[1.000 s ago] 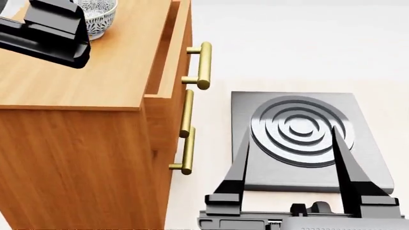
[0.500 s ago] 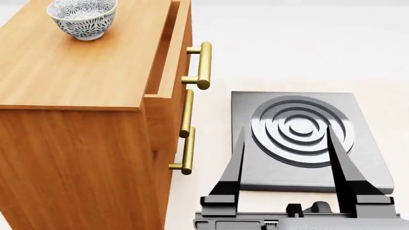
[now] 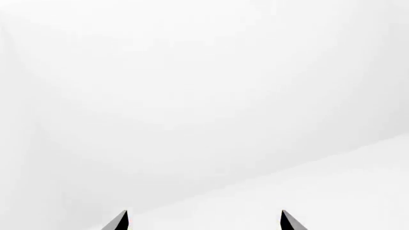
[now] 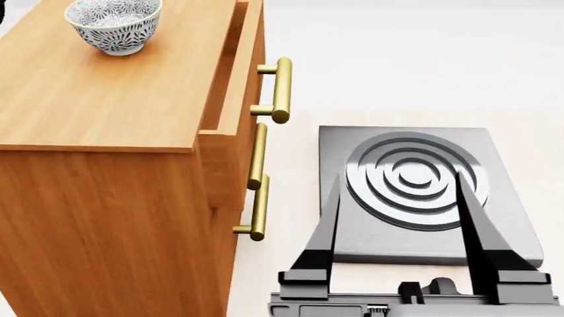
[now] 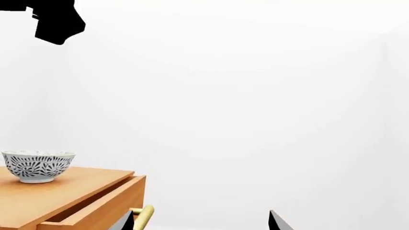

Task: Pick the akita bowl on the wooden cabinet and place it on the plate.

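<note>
The akita bowl [image 4: 115, 23], white with a dark floral pattern, stands upright at the back of the wooden cabinet's top [image 4: 105, 99]. The right wrist view shows the akita bowl [image 5: 38, 166] on the wooden cabinet [image 5: 70, 191] too. My right gripper [image 4: 398, 221] is open and empty, low in front of the cabinet and over the stove. In the right wrist view, my right gripper [image 5: 200, 221] has its tips wide apart. My left gripper [image 3: 203, 220] is open, facing only white background; nothing is between its fingers. The plate is out of view.
A dark grey square stove [image 4: 423, 191] with a ringed burner lies on the pale floor, right of the cabinet. Brass bar handles [image 4: 280, 89] stick out from the cabinet's front, and the top drawer is slightly pulled out. A black part of my left arm [image 5: 57, 19] hangs high above the bowl.
My left gripper, which was high above the cabinet earlier, has risen out of the head view with nothing in it. The bowl has stayed on the cabinet. My right gripper has barely shifted.
</note>
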Controlling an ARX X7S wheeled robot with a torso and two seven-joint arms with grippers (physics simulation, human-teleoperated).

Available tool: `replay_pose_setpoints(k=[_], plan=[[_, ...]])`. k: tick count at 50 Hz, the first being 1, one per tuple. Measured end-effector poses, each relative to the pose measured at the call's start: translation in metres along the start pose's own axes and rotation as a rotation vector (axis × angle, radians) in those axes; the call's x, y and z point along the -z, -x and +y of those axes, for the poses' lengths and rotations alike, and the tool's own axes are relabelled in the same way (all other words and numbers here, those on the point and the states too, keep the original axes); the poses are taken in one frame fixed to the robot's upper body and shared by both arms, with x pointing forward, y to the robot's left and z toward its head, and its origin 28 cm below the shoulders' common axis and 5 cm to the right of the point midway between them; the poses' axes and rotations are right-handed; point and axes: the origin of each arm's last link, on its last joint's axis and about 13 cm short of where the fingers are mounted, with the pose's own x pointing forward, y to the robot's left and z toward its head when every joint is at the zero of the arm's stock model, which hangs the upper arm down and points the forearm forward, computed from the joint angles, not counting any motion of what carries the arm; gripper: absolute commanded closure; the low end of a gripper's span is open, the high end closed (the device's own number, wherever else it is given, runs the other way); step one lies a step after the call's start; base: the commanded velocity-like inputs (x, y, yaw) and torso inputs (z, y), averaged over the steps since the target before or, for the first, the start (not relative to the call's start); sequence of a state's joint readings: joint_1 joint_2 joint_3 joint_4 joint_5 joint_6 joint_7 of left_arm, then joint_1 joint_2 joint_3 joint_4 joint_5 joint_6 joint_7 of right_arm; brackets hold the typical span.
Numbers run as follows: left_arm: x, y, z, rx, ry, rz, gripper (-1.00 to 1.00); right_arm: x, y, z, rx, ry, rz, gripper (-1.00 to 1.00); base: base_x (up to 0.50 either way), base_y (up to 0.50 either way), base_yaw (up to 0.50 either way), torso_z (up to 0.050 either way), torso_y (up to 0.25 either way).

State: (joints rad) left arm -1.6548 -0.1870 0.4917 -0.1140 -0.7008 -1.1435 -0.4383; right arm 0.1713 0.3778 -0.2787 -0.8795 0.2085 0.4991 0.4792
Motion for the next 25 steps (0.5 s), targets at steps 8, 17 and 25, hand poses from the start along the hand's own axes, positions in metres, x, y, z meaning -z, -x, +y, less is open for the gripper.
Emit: replay_pose_setpoints(k=[8, 17, 25], plan=[[-0.007, -0.021, 0.002, -0.008, -0.014, 0.047, -1.0, 0.0, 0.0, -0.001, 0.003, -0.002, -0.003, -1.0, 0.0, 0.0, 0.0, 0.0, 0.0], [-0.012, -0.044, 0.006, -0.015, -0.014, 0.113, -1.0, 0.0, 0.0, -0.001, 0.002, -0.004, -0.005, -1.0, 0.0, 0.0, 0.0, 0.0, 0.0], [-0.013, -0.058, 0.001, 0.034, 0.001, 0.197, -1.0, -0.001, 0.0, -0.001, 0.001, -0.007, -0.006, -1.0, 0.0, 0.0, 0.0, 0.0, 0.0]])
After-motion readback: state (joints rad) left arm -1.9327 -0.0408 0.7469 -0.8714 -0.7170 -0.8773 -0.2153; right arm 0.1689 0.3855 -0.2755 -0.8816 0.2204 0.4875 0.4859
